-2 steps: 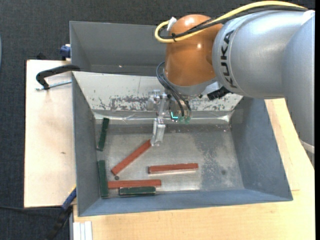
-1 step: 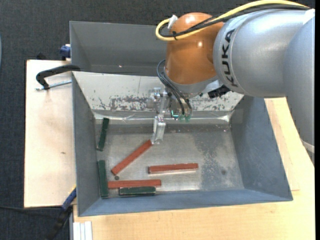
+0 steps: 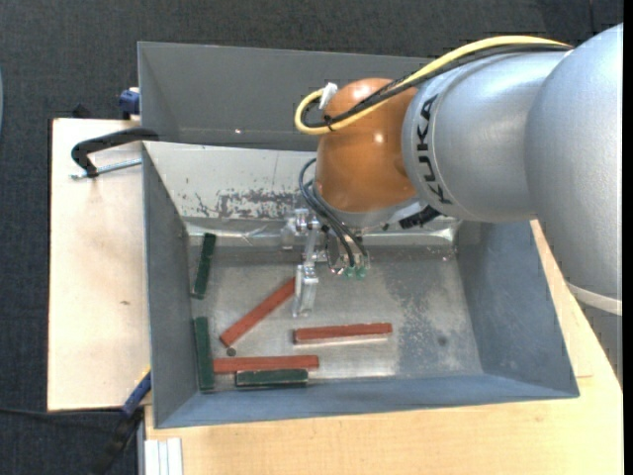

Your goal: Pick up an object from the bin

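1. Arm (image 3: 514, 127): silver, reaching in from the right and covering the bin's upper right part.
2. Bin (image 3: 514, 354): grey metal, its walls sloping down to a scuffed floor.
3. Orange cover (image 3: 361, 151): sitting at the wrist, with a yellow cable (image 3: 475, 52) looping over it.
4. Gripper (image 3: 304, 301): hanging below the cover, over the middle of the floor. Whether it is released or clenched cannot be told.
5. Slanting red stick (image 3: 259, 313): lying flat left of centre, its upper right end sitting just beside the gripper's tip, its other end pointing toward the front left corner.
6. Level red stick (image 3: 342, 333): lying crosswise, below and right of the gripper and apart from it.
7. Front red stick (image 3: 265, 363): lying along the front wall, with a dark green stick (image 3: 270, 378) resting just beside it on the wall side.
8. Rear green stick (image 3: 203, 265) and front green stick (image 3: 202, 352): both lying along the left wall, well apart from the gripper.
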